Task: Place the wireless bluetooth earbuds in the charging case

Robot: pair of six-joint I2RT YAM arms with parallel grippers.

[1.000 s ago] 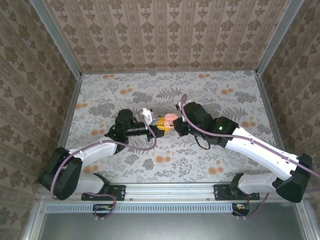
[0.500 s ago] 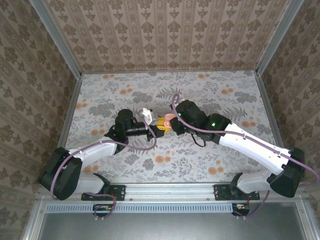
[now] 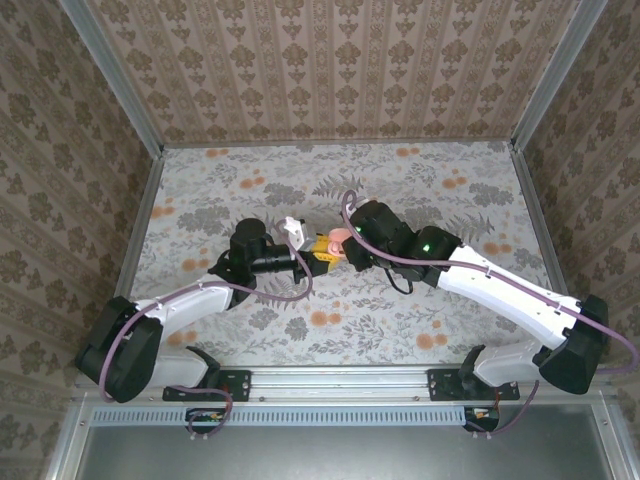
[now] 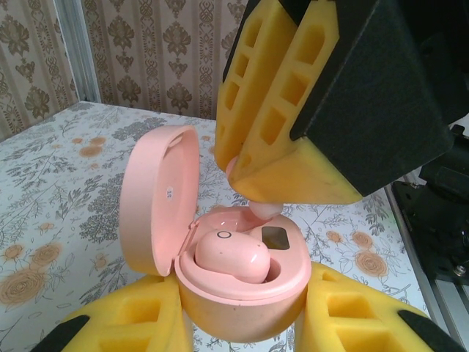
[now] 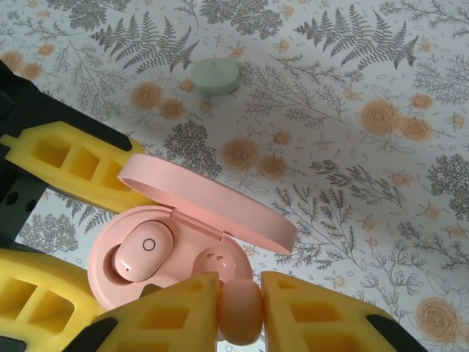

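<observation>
Closing from both sides, the left gripper clamps the open pink charging case; the right gripper pinches a pink earbud just over the empty socket, beside the seated earbud.

Floral-print table, seemingly wallpapered walls.

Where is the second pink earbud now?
The earbud is bottom centre in the right wrist view, pinched in the right hand, at the empty socket of the pink case.
</observation>
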